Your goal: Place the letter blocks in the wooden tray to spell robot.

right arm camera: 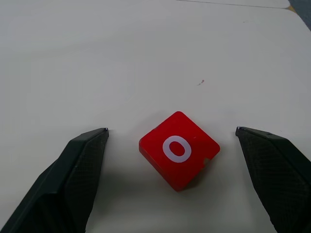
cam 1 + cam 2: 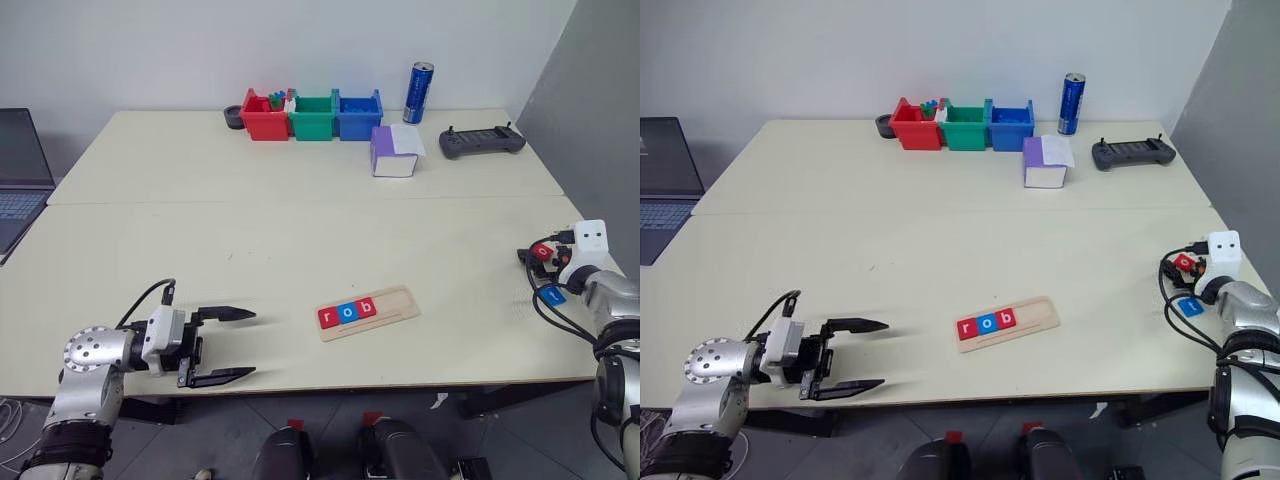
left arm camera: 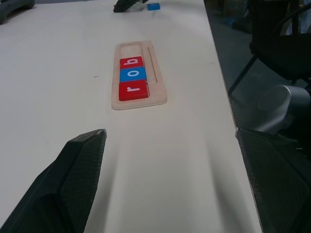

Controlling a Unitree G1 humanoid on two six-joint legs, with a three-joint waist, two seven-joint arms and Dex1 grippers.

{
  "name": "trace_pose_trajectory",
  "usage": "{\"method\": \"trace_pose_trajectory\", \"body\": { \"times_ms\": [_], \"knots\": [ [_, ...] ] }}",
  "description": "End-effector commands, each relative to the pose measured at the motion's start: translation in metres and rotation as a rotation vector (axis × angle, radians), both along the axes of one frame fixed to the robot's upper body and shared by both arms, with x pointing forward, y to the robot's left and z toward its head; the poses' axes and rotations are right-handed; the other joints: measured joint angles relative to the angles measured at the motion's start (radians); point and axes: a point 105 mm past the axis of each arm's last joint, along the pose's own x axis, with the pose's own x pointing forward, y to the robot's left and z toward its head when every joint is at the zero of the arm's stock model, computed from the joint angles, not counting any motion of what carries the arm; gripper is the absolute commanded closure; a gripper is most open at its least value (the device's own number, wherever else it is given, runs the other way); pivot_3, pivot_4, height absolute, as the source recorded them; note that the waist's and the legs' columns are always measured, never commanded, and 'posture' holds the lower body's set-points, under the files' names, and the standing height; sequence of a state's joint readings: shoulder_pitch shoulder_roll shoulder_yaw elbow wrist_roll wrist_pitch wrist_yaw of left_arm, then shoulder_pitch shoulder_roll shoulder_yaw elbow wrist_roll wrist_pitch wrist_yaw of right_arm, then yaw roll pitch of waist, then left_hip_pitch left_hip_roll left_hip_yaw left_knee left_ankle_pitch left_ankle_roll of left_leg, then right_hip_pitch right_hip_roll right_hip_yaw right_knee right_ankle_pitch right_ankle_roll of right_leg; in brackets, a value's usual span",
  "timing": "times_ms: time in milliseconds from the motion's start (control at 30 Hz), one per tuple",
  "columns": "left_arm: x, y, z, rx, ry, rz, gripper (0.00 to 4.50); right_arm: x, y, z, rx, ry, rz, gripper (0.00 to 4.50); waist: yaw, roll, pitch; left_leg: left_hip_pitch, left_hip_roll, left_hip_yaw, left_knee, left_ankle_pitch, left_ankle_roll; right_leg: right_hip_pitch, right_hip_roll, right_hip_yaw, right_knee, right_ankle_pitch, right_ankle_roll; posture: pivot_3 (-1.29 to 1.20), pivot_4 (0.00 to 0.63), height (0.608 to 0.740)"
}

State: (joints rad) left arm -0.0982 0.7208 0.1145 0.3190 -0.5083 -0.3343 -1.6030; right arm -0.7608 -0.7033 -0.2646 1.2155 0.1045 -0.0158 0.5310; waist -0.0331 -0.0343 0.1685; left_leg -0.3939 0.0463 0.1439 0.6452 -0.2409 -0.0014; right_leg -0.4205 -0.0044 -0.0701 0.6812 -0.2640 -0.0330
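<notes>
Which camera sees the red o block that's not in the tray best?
The right wrist view: the red o block lies large between the open right gripper fingers, letter readable. In the eye views it is a small red spot near the table's right edge, partly behind the arm.

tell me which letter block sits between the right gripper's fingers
The red o block, loose on the table and untouched by the open right gripper. The r, o and b blocks already sit in the tray.
</notes>
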Motion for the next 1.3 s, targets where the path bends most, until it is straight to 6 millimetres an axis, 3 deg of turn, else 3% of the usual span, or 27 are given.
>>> {"method": "trace_pose_trajectory", "body": {
  "times_ms": [33, 100, 200, 400, 567, 700, 833, 967, 1067, 1300],
  "knots": [
    [0.001, 0.001, 0.010, -0.001, -0.044, -0.001, 0.00, -0.001, 0.002, -0.008, 0.021, 0.015, -0.023, 0.05, 0.000, -0.001, -0.001, 0.000, 0.000, 0.000, 0.000, 0.000, 0.000, 0.000, 0.000, 0.000, 0.000, 0.000, 0.000, 0.00, 0.150, 0.740],
    [0.002, 0.000, 0.010, -0.001, -0.046, -0.003, 0.00, -0.002, 0.006, -0.016, 0.040, 0.042, -0.018, 0.05, -0.001, -0.001, -0.001, 0.001, 0.000, 0.000, 0.000, -0.001, 0.002, 0.000, 0.000, 0.000, 0.000, 0.000, 0.000, 0.00, 0.150, 0.740],
    [0.003, 0.000, 0.011, 0.000, -0.048, -0.004, 0.00, -0.003, 0.008, -0.021, 0.063, 0.059, -0.020, 0.62, -0.002, -0.003, -0.002, 0.001, 0.000, 0.000, 0.000, -0.001, 0.002, 0.001, 0.000, 0.000, 0.000, 0.000, 0.000, 0.00, 0.150, 0.740],
    [0.004, 0.000, 0.011, 0.002, -0.047, -0.007, 0.00, -0.008, 0.005, -0.028, 0.072, 0.071, -0.050, 2.50, 0.001, -0.005, -0.003, 0.003, 0.000, 0.000, 0.000, -0.002, 0.003, 0.002, 0.000, 0.000, 0.000, 0.001, 0.001, 0.00, 0.150, 0.740],
    [0.007, -0.003, 0.011, 0.001, -0.040, -0.022, 0.00, -0.014, 0.021, -0.030, 0.071, 0.035, -0.034, 2.50, 0.007, -0.008, -0.006, 0.003, 0.000, -0.001, 0.000, -0.002, 0.003, 0.003, -0.001, -0.001, 0.000, 0.001, 0.001, 0.00, 0.150, 0.740],
    [0.012, -0.005, 0.011, 0.009, -0.033, -0.036, 0.00, -0.032, 0.051, -0.011, 0.069, -0.050, -0.093, 2.50, 0.007, -0.009, -0.007, 0.001, 0.000, -0.003, -0.001, -0.002, 0.003, 0.001, 0.000, -0.002, 0.000, 0.000, 0.001, 0.00, 0.150, 0.740],
    [0.017, -0.002, 0.011, 0.026, -0.028, -0.040, 0.00, -0.062, 0.110, 0.016, 0.136, -0.105, -0.086, 2.50, 0.002, -0.006, -0.007, -0.002, 0.001, -0.005, -0.002, -0.002, 0.003, -0.001, 0.000, -0.004, 0.001, 0.000, 0.001, 0.00, 0.150, 0.740],
    [0.020, -0.003, 0.010, 0.040, -0.025, -0.055, 0.00, -0.077, 0.140, 0.014, 0.181, -0.066, -0.135, 2.50, -0.001, -0.005, -0.007, -0.002, 0.001, -0.005, -0.002, -0.002, 0.003, -0.002, 0.000, -0.003, 0.001, 0.000, 0.001, 0.00, 0.150, 0.740],
    [0.023, -0.006, 0.011, 0.040, -0.030, -0.066, 0.00, -0.078, 0.150, 0.011, 0.198, -0.041, -0.171, 2.50, 0.003, -0.005, -0.007, -0.002, 0.001, -0.005, -0.001, -0.002, 0.003, -0.002, 0.000, -0.004, 0.000, 0.001, 0.002, 0.00, 0.150, 0.740],
    [0.024, -0.009, 0.012, 0.040, -0.033, -0.083, 0.00, -0.076, 0.150, 0.003, 0.198, -0.006, -0.263, 2.50, 0.004, -0.005, -0.007, -0.005, 0.000, -0.005, -0.001, -0.002, 0.003, -0.003, -0.001, -0.004, -0.001, 0.000, 0.000, 0.00, 0.150, 0.740]
  ]
}}
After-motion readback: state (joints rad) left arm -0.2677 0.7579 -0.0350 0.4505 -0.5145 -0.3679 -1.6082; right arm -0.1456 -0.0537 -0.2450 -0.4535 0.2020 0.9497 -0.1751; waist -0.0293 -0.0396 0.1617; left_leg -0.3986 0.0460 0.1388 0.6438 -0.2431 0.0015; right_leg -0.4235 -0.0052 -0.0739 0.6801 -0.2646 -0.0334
